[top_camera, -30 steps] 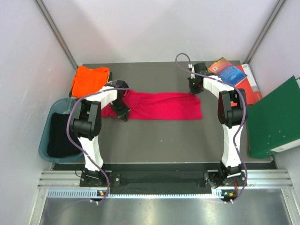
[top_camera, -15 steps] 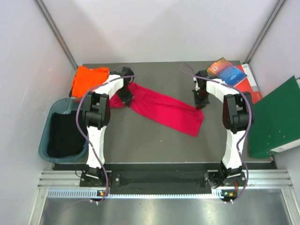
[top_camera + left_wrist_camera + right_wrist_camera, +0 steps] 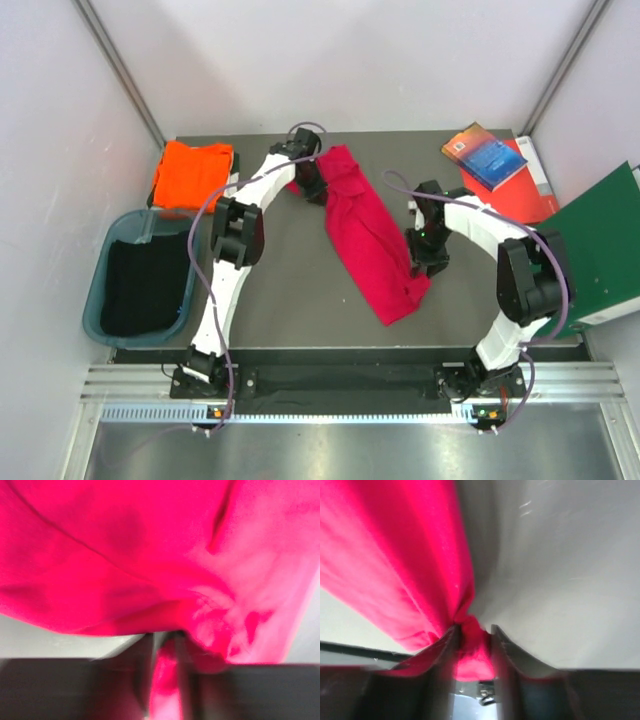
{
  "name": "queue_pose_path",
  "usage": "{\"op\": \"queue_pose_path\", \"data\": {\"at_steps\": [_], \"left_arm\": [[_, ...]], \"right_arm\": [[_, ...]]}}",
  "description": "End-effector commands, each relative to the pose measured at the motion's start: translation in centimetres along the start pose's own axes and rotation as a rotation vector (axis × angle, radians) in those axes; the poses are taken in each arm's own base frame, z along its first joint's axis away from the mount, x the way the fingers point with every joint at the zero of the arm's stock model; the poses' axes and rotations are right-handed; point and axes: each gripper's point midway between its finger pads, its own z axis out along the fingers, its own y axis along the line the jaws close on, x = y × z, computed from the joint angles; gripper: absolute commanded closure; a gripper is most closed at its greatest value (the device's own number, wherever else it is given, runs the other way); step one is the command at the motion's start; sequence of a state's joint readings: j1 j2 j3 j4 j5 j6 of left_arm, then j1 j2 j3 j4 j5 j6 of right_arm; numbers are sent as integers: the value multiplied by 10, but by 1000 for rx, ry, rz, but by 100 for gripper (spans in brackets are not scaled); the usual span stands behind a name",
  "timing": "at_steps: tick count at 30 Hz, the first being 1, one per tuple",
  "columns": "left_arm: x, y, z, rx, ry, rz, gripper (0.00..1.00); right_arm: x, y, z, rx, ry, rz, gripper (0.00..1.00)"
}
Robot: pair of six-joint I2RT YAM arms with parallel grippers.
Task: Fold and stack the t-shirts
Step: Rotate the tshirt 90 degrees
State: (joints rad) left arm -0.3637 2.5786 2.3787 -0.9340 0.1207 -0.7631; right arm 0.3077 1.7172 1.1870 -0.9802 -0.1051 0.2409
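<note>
Dark grey table (image 3: pixel 280 300) with white walls around it, and the two arms are working the crimson t-shirt (image 3: pixel 365 235) on it. In the top view the shirt is lying as a long, narrow, rumpled strip. It's running from the upper centre of the frame down toward the lower right of centre.

The left gripper (image 3: pixel 315 188) is pinching the upper end and the right gripper (image 3: pixel 425 262) is letting go of the lower end. Both wrist views are showing red cloth bunched tight between jaws, nearly closed on the left and partly open on the right.

Looks like they're repositioning the strip for the next fold. To do that well, both ends probably want to be travelling at the same height with the cloth gently taut, then going down flat before either side lets go. The left pinch is only holding a small wad, so a hard tug could be pulling it free or twisting the strip.

The fabric is reading as soft and matte, a saturated crimson, with a seam and creases showing up close. The orange t-shirt (image 3: pixel 190 172) is sitting folded at the upper left of the table, well apart from the red one.
</note>
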Motion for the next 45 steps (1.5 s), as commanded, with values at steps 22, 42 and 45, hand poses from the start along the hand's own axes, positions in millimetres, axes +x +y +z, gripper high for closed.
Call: {"op": "queue_pose_path", "data": {"at_steps": [22, 42, 45], "left_arm": [[298, -18, -94, 388, 421, -31, 19], [376, 32, -83, -11, 518, 119, 100], [368, 52, -108, -67, 486, 134, 100]], "right_arm": [[-83, 19, -36, -17, -285, -58, 18], [-86, -9, -66, -83, -388, 3, 18], [-89, -2, -59, -120, -383, -3, 18]]}}
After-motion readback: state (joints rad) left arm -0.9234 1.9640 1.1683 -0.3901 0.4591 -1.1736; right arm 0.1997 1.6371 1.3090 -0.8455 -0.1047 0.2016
